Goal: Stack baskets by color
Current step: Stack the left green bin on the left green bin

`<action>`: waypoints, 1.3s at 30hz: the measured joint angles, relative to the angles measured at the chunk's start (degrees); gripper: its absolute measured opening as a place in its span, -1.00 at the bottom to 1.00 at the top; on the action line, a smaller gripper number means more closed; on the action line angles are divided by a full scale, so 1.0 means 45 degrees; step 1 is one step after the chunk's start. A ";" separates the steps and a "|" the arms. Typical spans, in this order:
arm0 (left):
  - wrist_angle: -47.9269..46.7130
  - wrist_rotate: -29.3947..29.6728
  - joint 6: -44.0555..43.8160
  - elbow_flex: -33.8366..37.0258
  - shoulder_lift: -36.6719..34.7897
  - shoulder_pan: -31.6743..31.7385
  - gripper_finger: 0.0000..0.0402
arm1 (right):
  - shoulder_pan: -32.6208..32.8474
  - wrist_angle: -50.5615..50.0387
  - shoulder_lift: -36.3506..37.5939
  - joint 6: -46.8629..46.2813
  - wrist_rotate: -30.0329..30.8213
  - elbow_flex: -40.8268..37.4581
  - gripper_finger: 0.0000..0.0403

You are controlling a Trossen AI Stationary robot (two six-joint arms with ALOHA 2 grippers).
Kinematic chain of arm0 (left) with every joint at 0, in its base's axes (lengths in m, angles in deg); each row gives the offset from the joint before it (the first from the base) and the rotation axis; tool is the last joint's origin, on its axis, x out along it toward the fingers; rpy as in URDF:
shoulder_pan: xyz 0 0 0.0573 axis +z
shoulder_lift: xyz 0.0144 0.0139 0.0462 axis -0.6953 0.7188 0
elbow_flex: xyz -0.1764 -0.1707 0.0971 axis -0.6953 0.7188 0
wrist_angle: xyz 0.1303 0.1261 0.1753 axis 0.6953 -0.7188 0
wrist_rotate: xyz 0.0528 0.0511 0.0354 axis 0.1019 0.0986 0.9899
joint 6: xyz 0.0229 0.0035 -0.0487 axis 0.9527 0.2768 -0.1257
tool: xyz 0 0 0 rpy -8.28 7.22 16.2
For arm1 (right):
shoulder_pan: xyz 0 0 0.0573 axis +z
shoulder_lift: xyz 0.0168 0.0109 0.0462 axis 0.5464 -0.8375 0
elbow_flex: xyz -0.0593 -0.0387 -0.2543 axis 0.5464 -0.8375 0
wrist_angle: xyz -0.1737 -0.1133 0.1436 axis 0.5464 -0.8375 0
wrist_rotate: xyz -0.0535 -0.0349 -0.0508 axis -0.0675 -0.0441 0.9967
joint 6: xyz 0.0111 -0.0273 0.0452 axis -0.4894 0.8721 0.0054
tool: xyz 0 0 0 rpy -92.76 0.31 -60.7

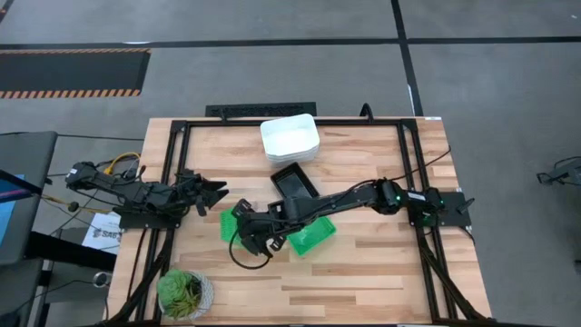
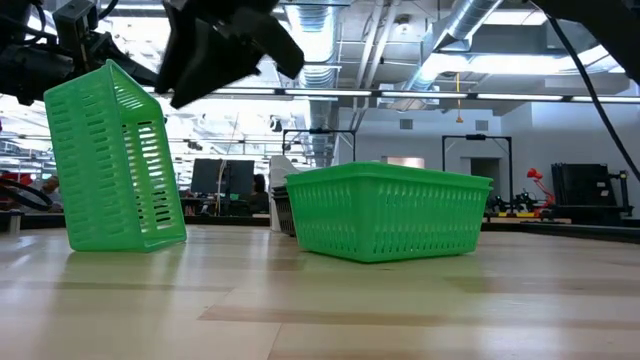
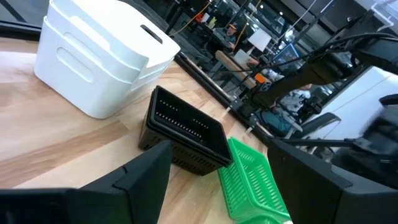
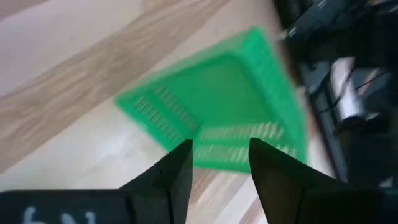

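From above, the white baskets (image 1: pixel 290 138) are sitting nested at the far middle of the tabletop (image 1: pixel 381 272), and the black baskets (image 1: pixel 294 183) are lying just in front of them. The right gripper (image 1: pixel 243 218) is reaching across to the left of centre, hanging over a tipped green basket (image 1: pixel 227 224); a second green basket (image 1: pixel 312 236) is resting a basket's width to the right of it, under the right arm. The left gripper (image 1: pixel 216 193) is waiting near the tabletop's left edge, its jaws standing apart. A potted plant (image 1: pixel 184 292) is sitting at the near left corner.

At table height, the tipped green basket (image 2: pixel 118 160) is standing on its side, leaning, with a dark gripper above it. The other green basket (image 2: pixel 388 211) is lying flat, well apart from it.

The left wrist view is looking past parted jaws at the white baskets (image 3: pixel 99 56), the black baskets (image 3: pixel 183 130) and a green basket (image 3: pixel 252 183) beyond them.

In the right wrist view, the right gripper (image 4: pixel 221 163) is hanging with its jaws apart, holding nothing, over the green basket (image 4: pixel 230 109).
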 joint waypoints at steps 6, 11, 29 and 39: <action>-0.0003 0.0015 0.0000 0.0000 0.0005 -0.0002 0.28 | 0.0142 0.1179 -0.0004 0.1002 0.0510 0.0000 -0.14; -0.0003 0.0078 0.0003 0.0000 0.0005 -0.0002 0.28 | 0.0125 0.1733 -0.0002 0.2248 0.0772 0.0000 -0.13; -0.0005 0.0107 0.0155 0.0000 0.0005 -0.0002 0.28 | -0.0192 0.2192 -0.0198 0.4242 -0.0714 -0.0018 -0.22; -0.0005 0.0258 0.0155 0.0000 0.0005 -0.0002 0.28 | -0.0489 0.2534 -0.0169 0.4352 -0.1104 -0.0100 -0.28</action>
